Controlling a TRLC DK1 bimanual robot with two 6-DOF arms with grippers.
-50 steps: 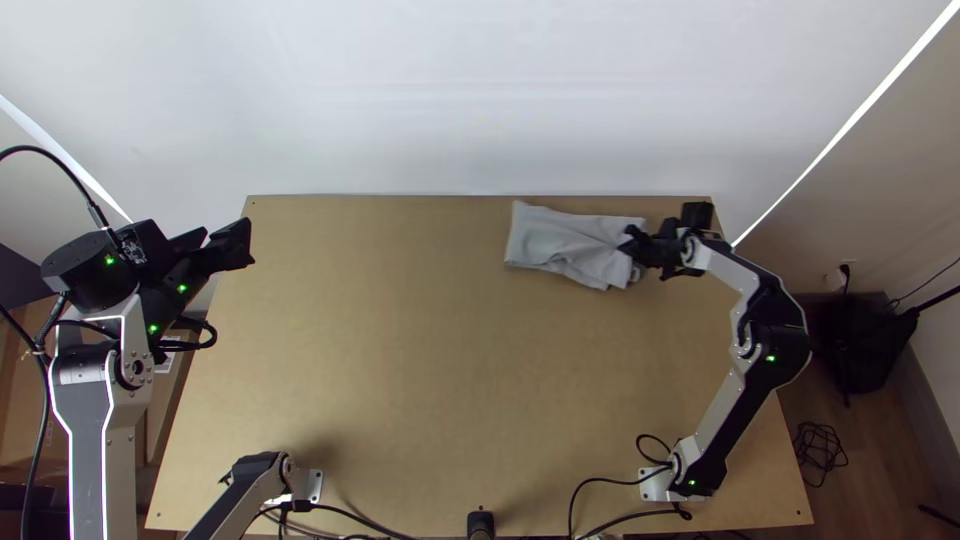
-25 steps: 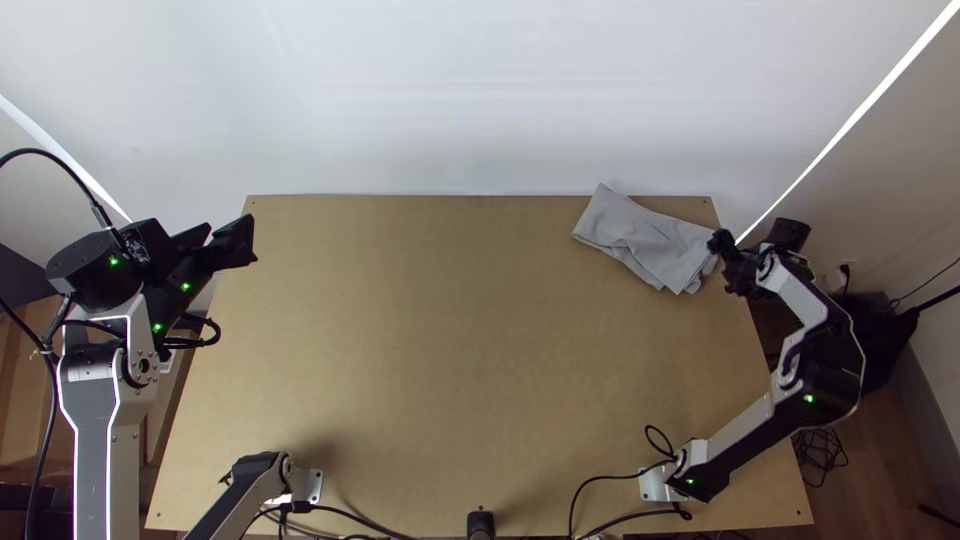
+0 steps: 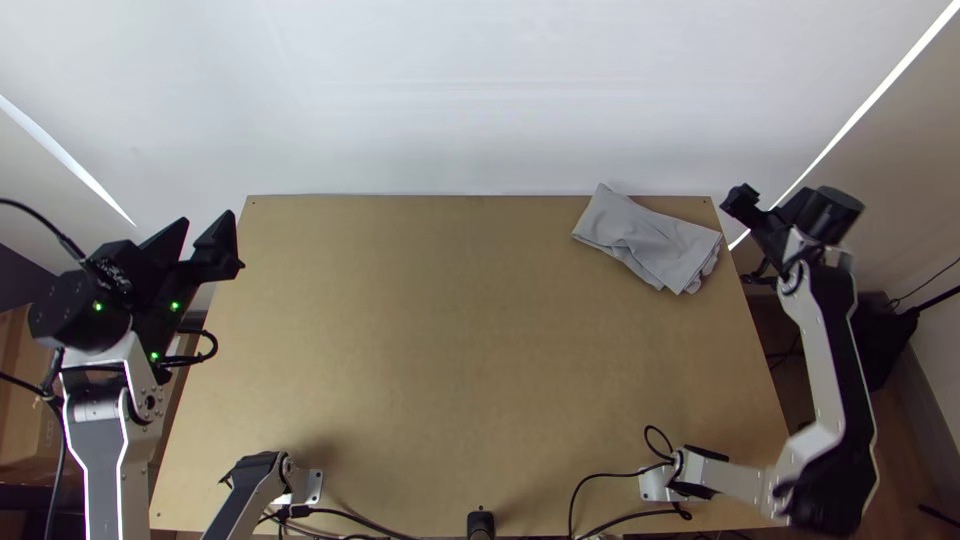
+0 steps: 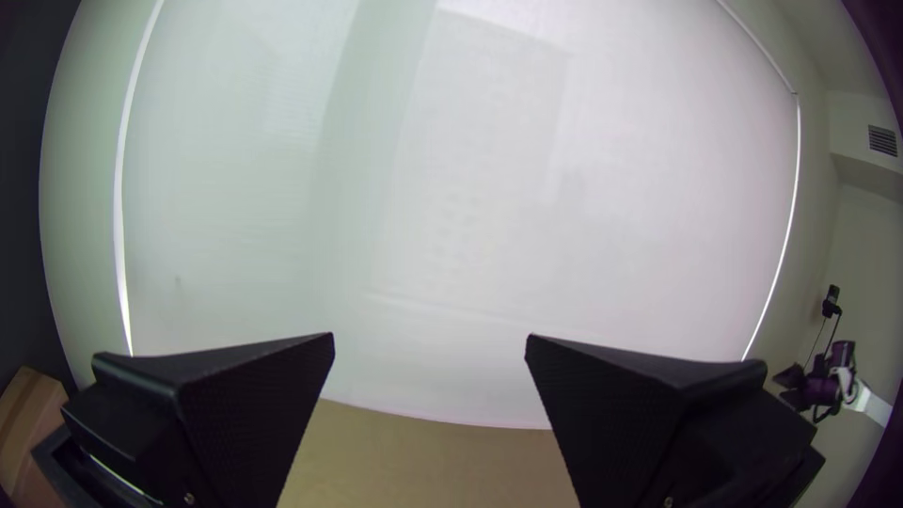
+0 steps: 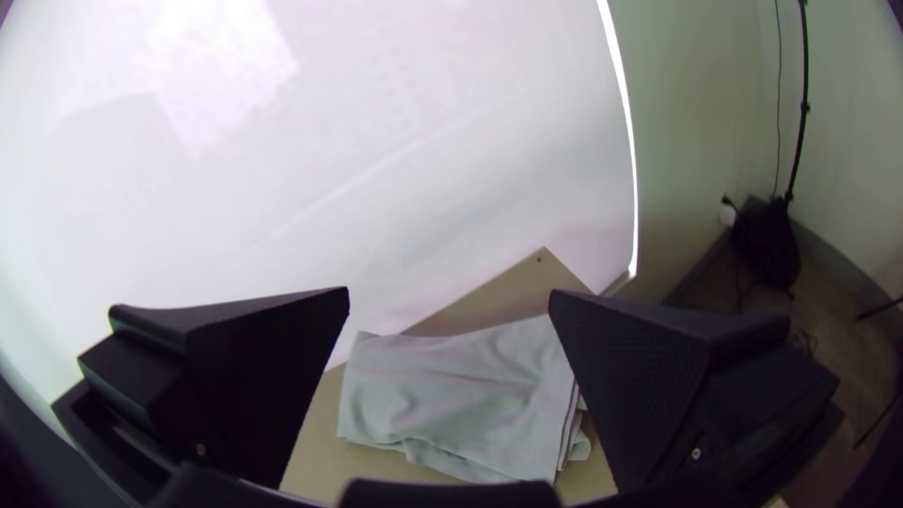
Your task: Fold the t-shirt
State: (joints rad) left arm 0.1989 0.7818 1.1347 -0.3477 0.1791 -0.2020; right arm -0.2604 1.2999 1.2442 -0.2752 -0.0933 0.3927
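Top view: shirt [image 3: 648,240] sits in the far right corner of the tabletop [image 3: 450,340], lying at an angle. One corner pokes up at the far edge and another reaches the right edge. Folded into a compact bundle, several layers stacked at the end near the right edge, some wrinkles across the top; number of folds can't be told.

Right gripper [image 5: 450,293] released, nothing in it, fingers wide apart, above and beyond the right edge. Left gripper [image 3: 207,222] also empty and spread, at the far left edge, well apart from shirt.

Handling, judged: light, soft, limp, thin knit by the look. Not slippery, not fragile; wide pads should hold it fine. Main risk is layers shearing or the top one peeling off alone, plus the bundle sliding off that corner if pushed outward. Best hold: pinch the full layered end, all plies together, or press flat on top and slide it inward. Folding looks mostly done; straightening and smoothing probably remain.

Labels: no brand or tag readable on shirt. Small pale marking on left arm's black housing [image 3: 112,275], too small to read.
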